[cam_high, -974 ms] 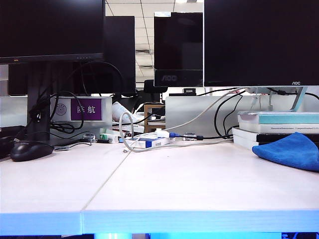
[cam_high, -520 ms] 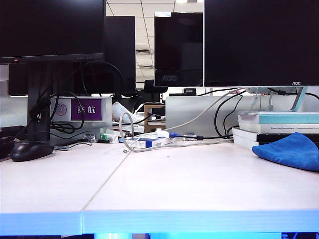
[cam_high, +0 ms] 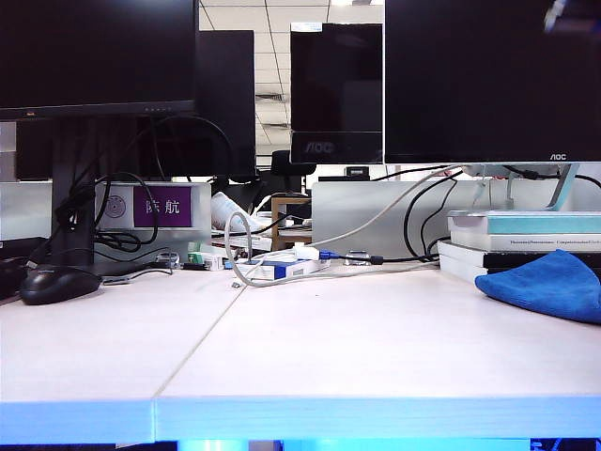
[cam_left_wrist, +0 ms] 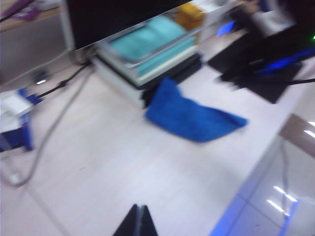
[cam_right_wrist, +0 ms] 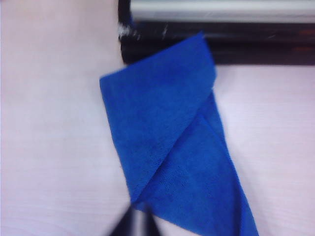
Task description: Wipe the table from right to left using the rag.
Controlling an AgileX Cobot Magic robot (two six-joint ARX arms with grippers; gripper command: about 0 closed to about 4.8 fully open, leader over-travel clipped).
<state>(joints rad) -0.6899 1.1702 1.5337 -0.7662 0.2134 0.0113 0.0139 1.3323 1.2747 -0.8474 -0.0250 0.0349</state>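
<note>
Rag (cam_high: 549, 282) lies loose at lower right of the exterior view against the books (cam_high: 526, 235), untouched start point for a leftward wipe; right tool (cam_right_wrist: 137, 222) hovers above it, tips slightly parted, left tool (cam_left_wrist: 137, 221) closed over bare tabletop (cam_high: 310, 348).

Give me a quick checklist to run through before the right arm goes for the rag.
1. The rag lies free on the table, at the right, leaning on the stack of books: ok.
2. The right gripper is over the rag's near corner: ok.
3. Right jaws open enough to take the cloth: cannot tell, only a narrow gap shows, blurred.
4. The left gripper is shut and well clear of the rag: ok.
5. Wiping path leftward is bare as far as the mouse and the cables: ok.
</note>
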